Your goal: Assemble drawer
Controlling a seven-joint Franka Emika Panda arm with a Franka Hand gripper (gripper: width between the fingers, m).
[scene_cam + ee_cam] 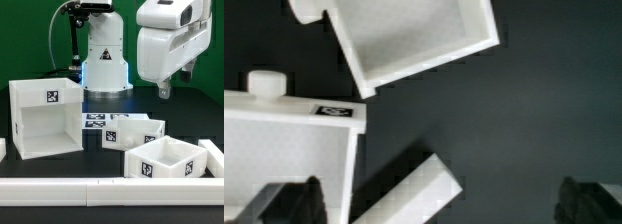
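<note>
The large white cube housing stands at the exterior view's left with its open side to the front. Two white box trays lie right of it, one in the middle and one nearer the front. My gripper hangs high above the trays, open and empty. In the wrist view the gripper is wide open, with dark fingertips at the two sides. An open tray shows there over the dark table. A white tagged part lies beside one finger; I cannot tell which part it is.
The marker board lies flat behind the trays. A white rail runs along the front edge, and a white fence piece stands at the exterior view's right. A slanted white bar shows between the fingers in the wrist view.
</note>
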